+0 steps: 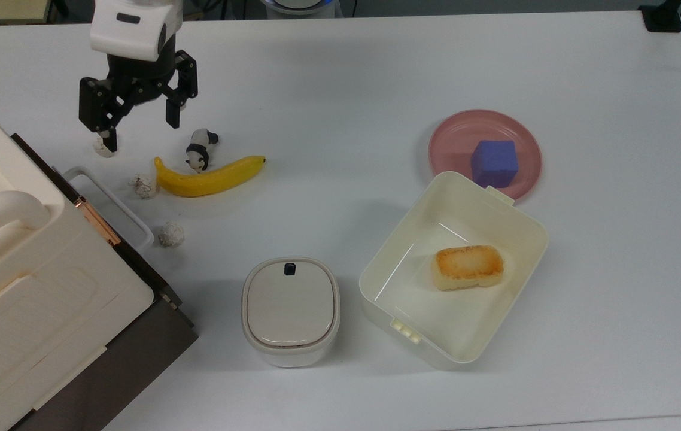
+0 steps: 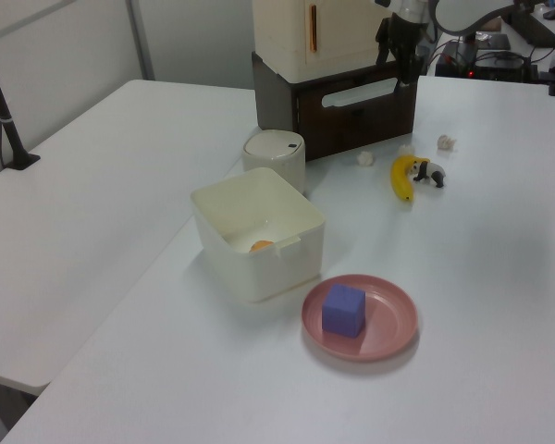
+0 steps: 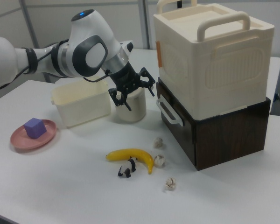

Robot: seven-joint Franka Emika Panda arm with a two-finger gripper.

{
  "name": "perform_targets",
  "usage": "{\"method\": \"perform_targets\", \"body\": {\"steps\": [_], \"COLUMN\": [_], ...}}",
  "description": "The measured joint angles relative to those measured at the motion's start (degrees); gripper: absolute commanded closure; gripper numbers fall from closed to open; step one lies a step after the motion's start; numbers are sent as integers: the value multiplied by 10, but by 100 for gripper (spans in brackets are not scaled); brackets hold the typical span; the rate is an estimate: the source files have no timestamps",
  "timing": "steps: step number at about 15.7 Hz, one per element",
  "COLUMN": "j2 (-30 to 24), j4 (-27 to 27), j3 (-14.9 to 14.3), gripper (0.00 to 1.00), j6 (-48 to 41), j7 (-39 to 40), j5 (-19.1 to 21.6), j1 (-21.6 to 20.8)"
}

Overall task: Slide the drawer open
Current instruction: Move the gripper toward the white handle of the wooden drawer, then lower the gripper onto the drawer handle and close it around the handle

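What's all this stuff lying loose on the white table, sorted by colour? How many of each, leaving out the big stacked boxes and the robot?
White crumpled balls: 3
Cream containers: 2, the open box and the lidded canister
Yellow banana: 1
Black-and-white panda figure: 1
Pink plate: 1
Purple cube: 1
Golden-brown bread piece: 1
Total: 10
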State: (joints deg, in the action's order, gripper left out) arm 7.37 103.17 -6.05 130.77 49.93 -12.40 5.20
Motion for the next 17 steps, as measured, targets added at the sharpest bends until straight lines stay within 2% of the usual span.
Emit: {"method": "perform_targets", "body": {"steps": [3, 6, 10, 15, 17], "j2": [19, 47, 59, 67, 75], "j4": [4, 5, 4, -6, -10], "j3": [0, 0, 0, 0, 0], "gripper": [0, 0, 0, 10, 10], "j6": [28, 68, 80, 80, 80], "j7": [-12, -43, -50, -57, -76], "j5": [-5, -29, -35, -39, -64], "j1": [2, 13, 15, 15, 15]}}
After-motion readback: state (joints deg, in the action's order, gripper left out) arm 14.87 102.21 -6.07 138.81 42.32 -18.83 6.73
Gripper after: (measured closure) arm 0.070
